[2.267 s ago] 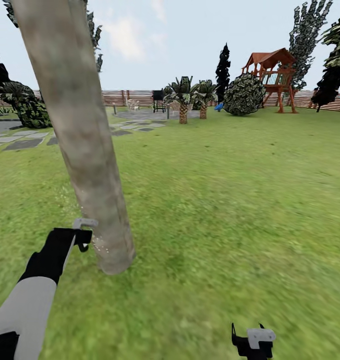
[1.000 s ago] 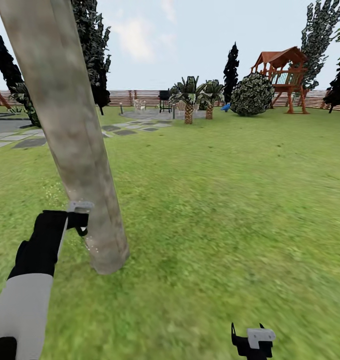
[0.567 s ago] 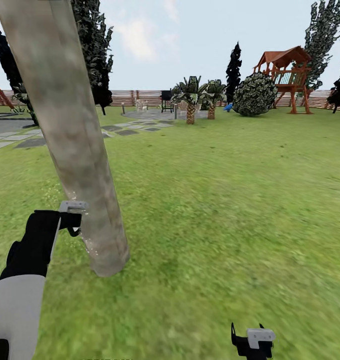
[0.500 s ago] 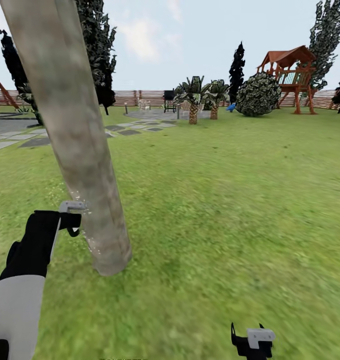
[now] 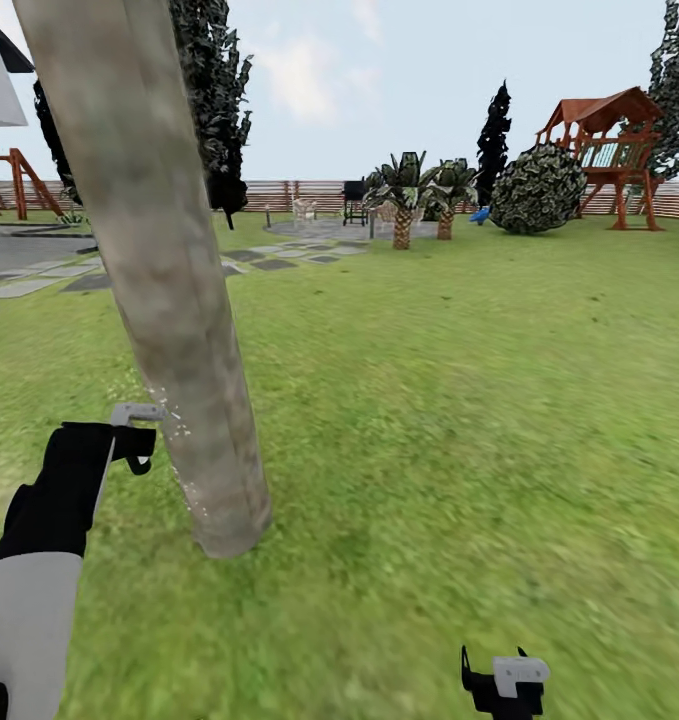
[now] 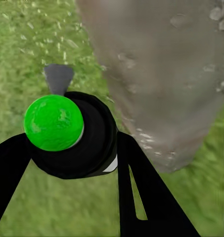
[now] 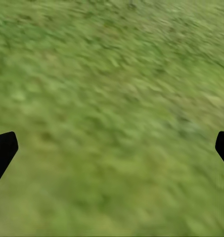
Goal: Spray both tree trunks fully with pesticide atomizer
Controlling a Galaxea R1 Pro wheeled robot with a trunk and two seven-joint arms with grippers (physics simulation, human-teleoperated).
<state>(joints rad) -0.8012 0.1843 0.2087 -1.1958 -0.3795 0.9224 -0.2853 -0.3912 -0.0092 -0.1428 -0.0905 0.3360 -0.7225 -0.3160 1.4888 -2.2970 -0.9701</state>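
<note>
Head view: on the green grass floor [image 5: 459, 420] of a fenced garden, the robot's left gripper [image 5: 137, 440] hangs just beside the lower part of a thick, leaning tree trunk [image 5: 169, 300], on its left side. Fine white specks of pesticide [image 5: 184, 470] dot the bark near the gripper and down toward the base. From the left wrist camera, the two black fingers [image 6: 141, 192] pinch the pesticide atomizer [image 6: 72, 136], a black bottle with a bright green spot facing the lens, close to the mottled grey-brown trunk [image 6: 161, 74]; pale flecks [image 6: 141, 136] speckle the bark and the grass behind the bottle.

At the bottom edge of the head view, the right gripper [image 5: 504, 685] is held low over open lawn, well apart from the tree. Seen from the right wrist camera, its fingertips [image 7: 3, 150] sit at opposite edges of the frame, spread wide above blurred grass [image 7: 112, 108].

Farther back stand grey stepping stones [image 5: 49, 280], a brown slatted fence [image 5: 289, 193], two palm-like plants [image 5: 419, 195], a round bush [image 5: 539, 190] and what appears to be a red-roofed wooden play tower [image 5: 609, 150].
</note>
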